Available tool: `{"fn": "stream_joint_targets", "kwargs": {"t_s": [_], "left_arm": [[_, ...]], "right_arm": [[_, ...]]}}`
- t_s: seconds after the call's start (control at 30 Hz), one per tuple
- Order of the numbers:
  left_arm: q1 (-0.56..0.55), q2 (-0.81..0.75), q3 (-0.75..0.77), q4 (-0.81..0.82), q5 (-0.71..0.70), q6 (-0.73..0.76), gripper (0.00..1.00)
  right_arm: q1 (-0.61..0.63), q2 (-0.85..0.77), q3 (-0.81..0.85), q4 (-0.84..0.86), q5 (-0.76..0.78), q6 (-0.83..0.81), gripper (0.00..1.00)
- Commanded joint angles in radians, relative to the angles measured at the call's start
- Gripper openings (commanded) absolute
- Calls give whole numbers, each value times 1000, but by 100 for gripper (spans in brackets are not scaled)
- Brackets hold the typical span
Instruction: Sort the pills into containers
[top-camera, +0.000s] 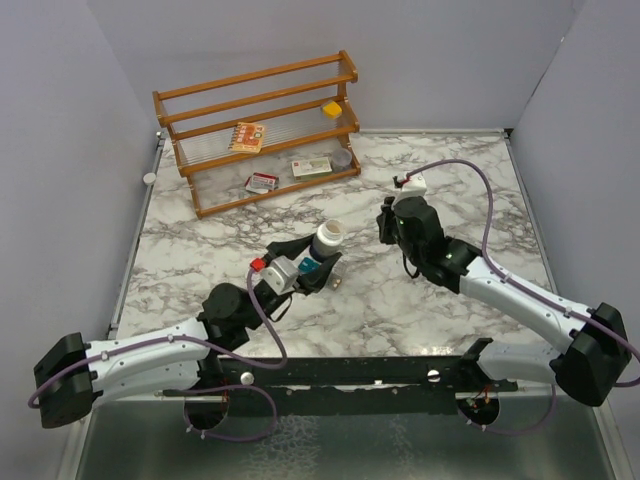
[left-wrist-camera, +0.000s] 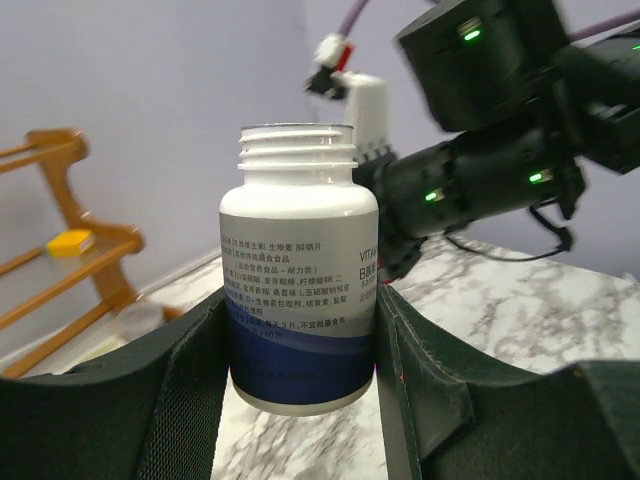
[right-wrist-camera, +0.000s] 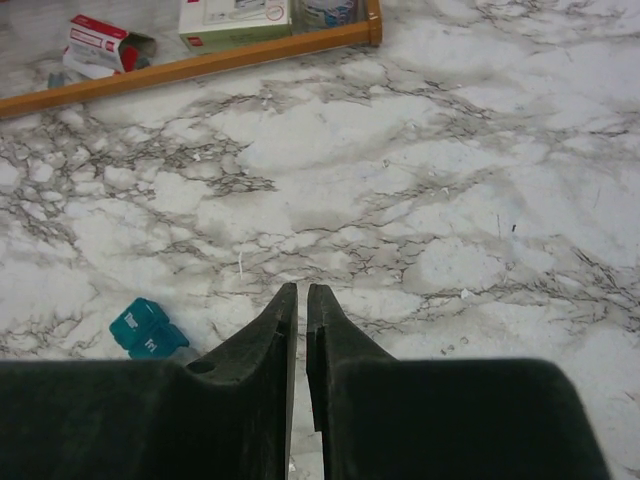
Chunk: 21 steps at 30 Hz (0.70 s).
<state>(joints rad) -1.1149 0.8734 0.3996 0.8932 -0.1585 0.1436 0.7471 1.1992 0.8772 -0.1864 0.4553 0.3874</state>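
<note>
- Since the bottle (left-wrist-camera: 298, 240) stands uncapped, clamped between the part-open fingers of the left hand (left-wrist-camera: 303, 310), a hasty tilt could scatter pills across the surface (top-camera: 400, 300).
- The containers (right-wrist-camera: 148, 328), near the surface's middle, look small; a pour could miss them.
- Right hand (right-wrist-camera: 303, 292): fingers nearly together, nothing seen between.
- Count: one bottle, one containers strip, no loose pills visible.

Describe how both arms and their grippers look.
The left arm and right arm have white links and black joints, each trailed by a purple cable. The left gripper and right gripper are black, with two flat tapered fingers.
</note>
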Motion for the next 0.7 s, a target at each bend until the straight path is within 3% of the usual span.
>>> {"fn": "stream_joint_targets", "kwargs": {"t_s": [0.0,0.17,0.33,0.53,0.67], "left_arm": [[0,-113,-76,-23,-254,3,0],[1,-234,-122,-94,-445,74,0],[20,-355,-136,-167,-504,143,0],[86,-354,-153,-205,-483,113,0],[234,-354,-221,-182,-353,-38,0]], "right_arm": [[8,-4,15,27,-91,-43,11],[8,-11,-8,50,-91,-64,13],[8,-10,-24,64,-53,-67,14],[8,23,-63,119,-55,-87,16],[8,56,-76,128,-86,-77,16]]}}
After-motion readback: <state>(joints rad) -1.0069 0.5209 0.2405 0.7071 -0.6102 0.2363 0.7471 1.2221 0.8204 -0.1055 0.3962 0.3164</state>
